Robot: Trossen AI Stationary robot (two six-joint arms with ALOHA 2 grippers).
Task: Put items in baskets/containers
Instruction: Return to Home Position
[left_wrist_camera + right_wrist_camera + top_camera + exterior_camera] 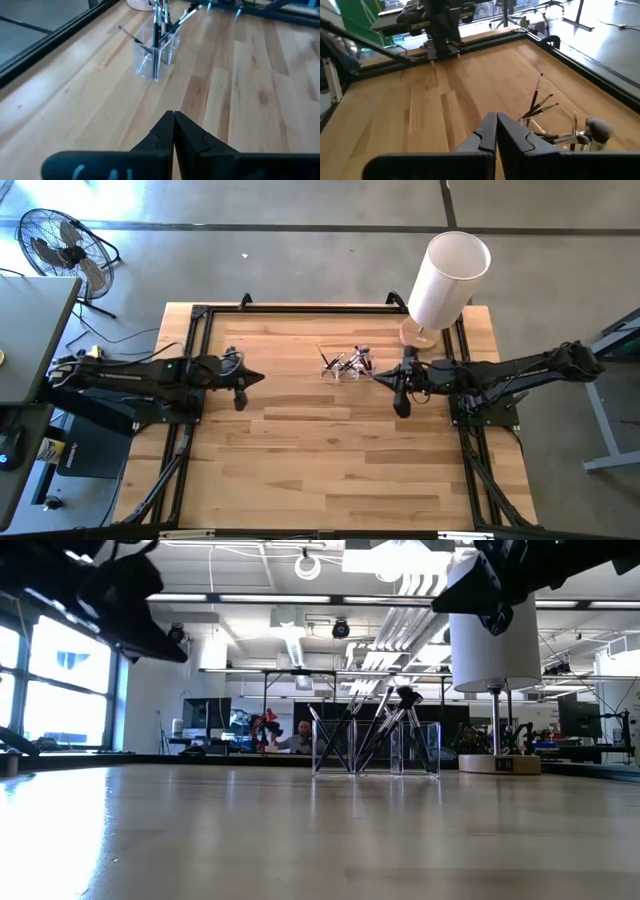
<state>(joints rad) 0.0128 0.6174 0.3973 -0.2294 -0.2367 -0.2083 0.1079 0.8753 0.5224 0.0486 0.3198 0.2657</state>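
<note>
A small clear plastic holder stands on the table's far middle, seen upright in the low view and the left wrist view. Several thin makeup brushes stand and lean inside it, bristle tips up; they also show in the right wrist view. My left gripper hovers shut left of the holder, its fingertips together. My right gripper hovers shut just right of the holder, fingertips together. Neither touches anything.
A tall white cylinder on a round wooden base stands at the table's far right corner. A dark metal frame runs along the table's edges. Bare wood fills the near half. A person sits far behind.
</note>
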